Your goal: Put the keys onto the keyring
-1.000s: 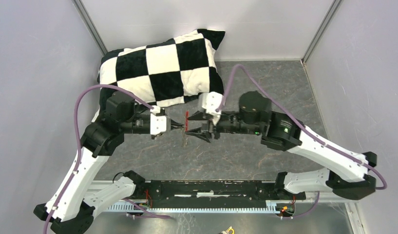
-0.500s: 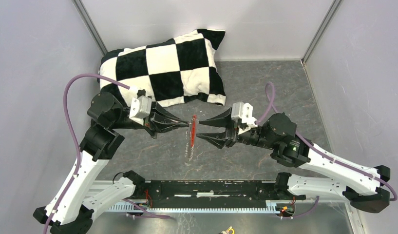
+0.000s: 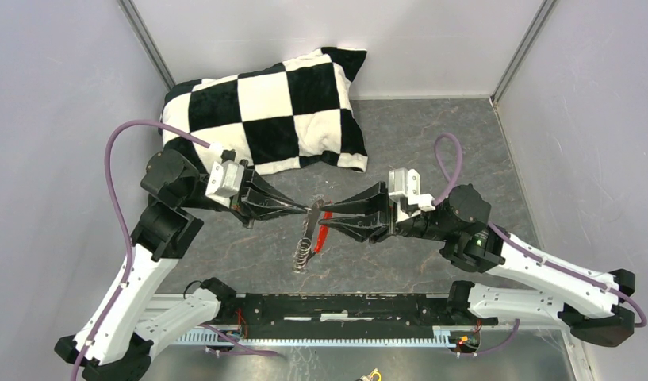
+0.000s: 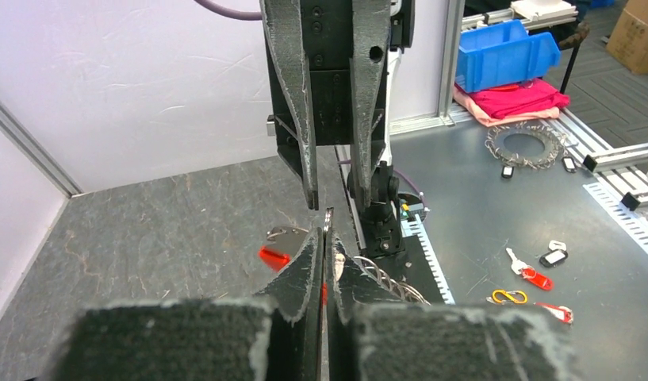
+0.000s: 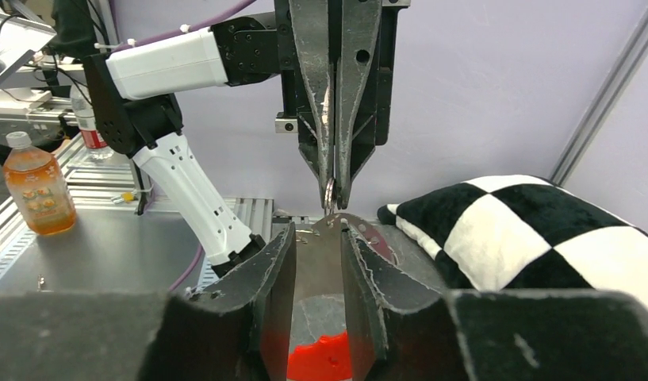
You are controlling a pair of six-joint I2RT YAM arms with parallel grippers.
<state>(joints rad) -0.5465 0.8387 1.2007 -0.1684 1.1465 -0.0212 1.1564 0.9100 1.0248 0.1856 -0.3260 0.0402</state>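
The keyring hangs in the air between my two grippers. My left gripper (image 3: 307,209) is shut on its thin silvery ring (image 4: 327,218). Below the ring hang a flat grey metal piece (image 3: 313,216), the curved red fob (image 3: 324,236) and a silvery chain (image 3: 302,255). My right gripper (image 3: 327,216) faces the left one tip to tip. Its jaws stand apart on either side of the ring, and in the right wrist view the grey piece and the red fob (image 5: 320,359) show between its fingers (image 5: 281,270). I cannot make out the keys in any view.
A black-and-white checkered pillow (image 3: 265,111) lies at the back of the grey table (image 3: 431,143). White walls close the sides. Outside the cell are a juice bottle (image 5: 36,186), a blue bin (image 4: 507,48) and small red-tagged items (image 4: 533,276) on a metal bench.
The grippers have stayed close tip to tip. The red fob has swung from upright to slanted, showing a grey piece. The right jaws have narrowed.
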